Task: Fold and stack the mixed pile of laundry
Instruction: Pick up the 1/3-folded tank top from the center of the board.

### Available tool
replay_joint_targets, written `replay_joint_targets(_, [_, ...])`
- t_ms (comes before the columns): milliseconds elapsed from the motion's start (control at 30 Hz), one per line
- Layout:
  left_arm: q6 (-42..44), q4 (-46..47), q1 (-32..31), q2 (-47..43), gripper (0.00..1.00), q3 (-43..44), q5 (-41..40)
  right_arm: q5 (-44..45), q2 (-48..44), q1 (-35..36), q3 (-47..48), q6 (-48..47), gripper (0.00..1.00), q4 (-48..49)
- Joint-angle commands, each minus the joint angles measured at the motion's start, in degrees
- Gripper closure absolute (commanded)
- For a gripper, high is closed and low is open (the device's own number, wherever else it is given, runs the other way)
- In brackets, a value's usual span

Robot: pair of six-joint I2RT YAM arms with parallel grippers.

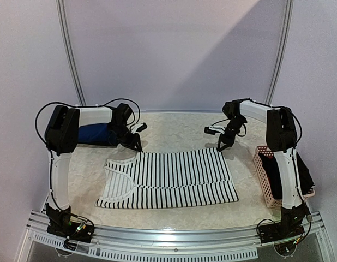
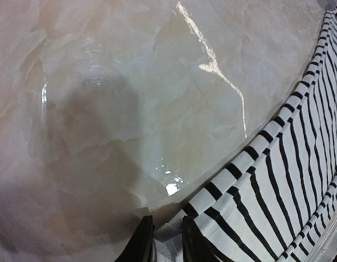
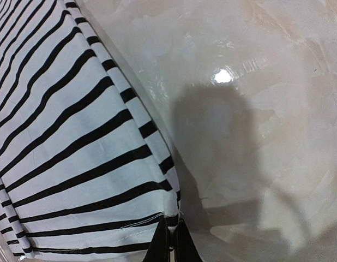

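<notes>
The black-and-white striped tank top (image 1: 168,177) lies spread flat on the table, neck to the left. My left gripper (image 1: 137,146) is at its far left corner; in the left wrist view the gripper (image 2: 167,246) is part open at the edge of the striped cloth (image 2: 277,180). My right gripper (image 1: 222,146) is at the far right corner; in the right wrist view the gripper (image 3: 173,243) is shut on the hem corner of the tank top (image 3: 76,142). A navy piece (image 1: 95,134) lies behind the left arm. Black garments (image 1: 306,172) sit in and beside the basket. The plaid shirt is out of view.
The pink slotted basket (image 1: 263,180) stands at the right edge beside the right arm. The table top (image 1: 174,128) is a pale, glossy, wrinkled sheet. A metal rail (image 1: 174,240) runs along the near edge.
</notes>
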Motion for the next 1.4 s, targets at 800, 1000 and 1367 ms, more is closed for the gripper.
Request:
replay_joint_targets(800, [2.3,-2.9,0.8,0.8,1.0,-0.6,5.3,0.8,-2.1,-0.6,-3.8,2.3,1.0,3.6])
replay_joint_targets(1000, [1.6,-0.7,0.7,-3.9,1.0,-3.5,6.0,1.2,-10.2,-0.6,-14.5,3.3,1.0,10.8])
replay_joint_targets(1367, [0.6,-0.1,-0.3,-10.6,1.0,-7.2,6.2,3.8,-21.9,-0.7,-26.0,4.1,1.0,21.3])
